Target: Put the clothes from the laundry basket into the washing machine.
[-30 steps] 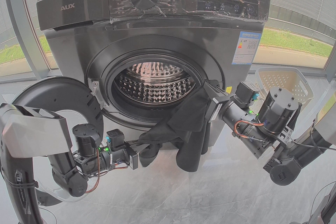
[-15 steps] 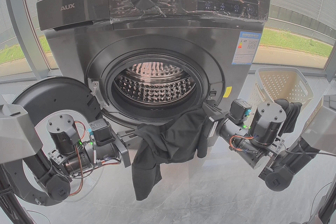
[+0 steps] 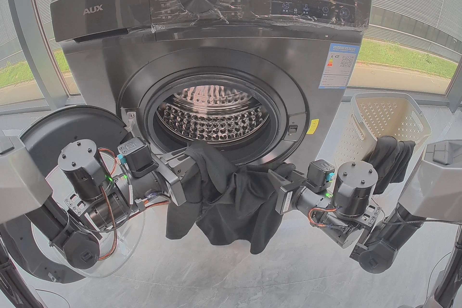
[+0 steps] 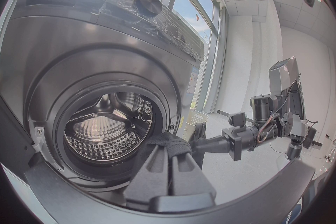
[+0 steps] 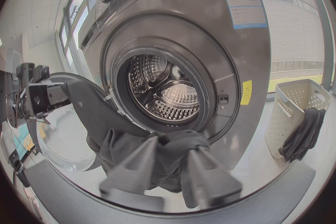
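A black garment (image 3: 231, 200) hangs stretched between my two grippers, just below the front of the washing machine's open drum (image 3: 214, 116). My left gripper (image 3: 188, 162) is shut on the garment's left end at the lower left of the drum rim; its fingers (image 4: 157, 172) pinch the black cloth (image 4: 169, 142). My right gripper (image 3: 278, 177) is open at the right end, with bunched cloth (image 5: 168, 154) between its fingers (image 5: 206, 175). The white laundry basket (image 3: 385, 119) stands to the right of the machine, a second dark garment (image 3: 391, 162) draped over its front rim.
The machine's round door (image 3: 72, 131) is swung open to the left, behind my left arm. Grey tiled floor (image 3: 231, 275) lies in front of the machine. Glass walls stand behind the machine (image 3: 211, 34) and the basket.
My left gripper has risen and moved right, toward the drum rim, with its end of the garment. My right gripper has dropped and shifted slightly left, uncovering the basket's draped garment.
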